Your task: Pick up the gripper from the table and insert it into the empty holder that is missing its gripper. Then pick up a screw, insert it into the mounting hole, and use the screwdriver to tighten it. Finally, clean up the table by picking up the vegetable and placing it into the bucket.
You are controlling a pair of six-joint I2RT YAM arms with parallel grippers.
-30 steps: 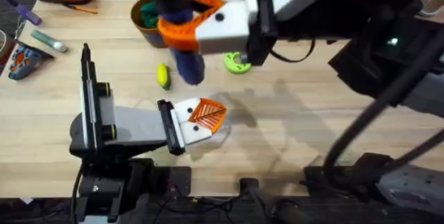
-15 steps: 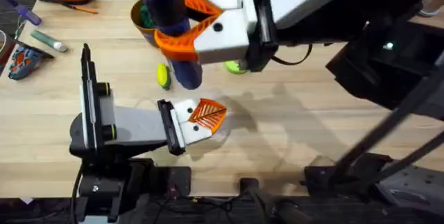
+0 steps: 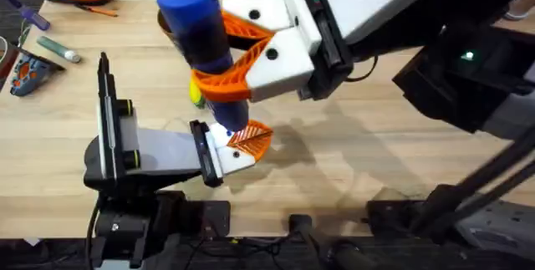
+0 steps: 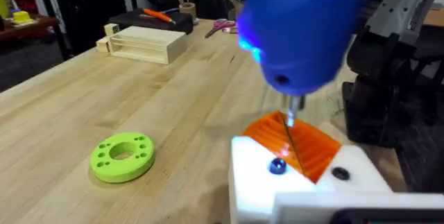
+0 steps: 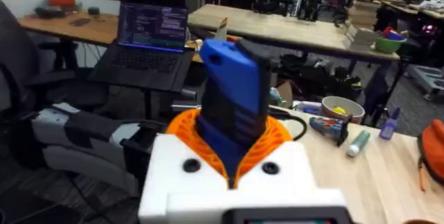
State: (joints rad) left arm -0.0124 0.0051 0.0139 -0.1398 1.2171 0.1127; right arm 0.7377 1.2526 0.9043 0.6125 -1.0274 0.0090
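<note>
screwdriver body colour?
Blue; the screwdriver shows best in the right wrist view.

left arm: grey link, black joints, black cable at the base | left gripper: white wedge mounts, dark screw heads, orange ribbed finger | right gripper: white blocks with dark screws, orange ribbed fingers, black bracket behind, black cable

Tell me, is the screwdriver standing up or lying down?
Standing up. The right gripper holds the screwdriver upright, tip down over the holder.
</note>
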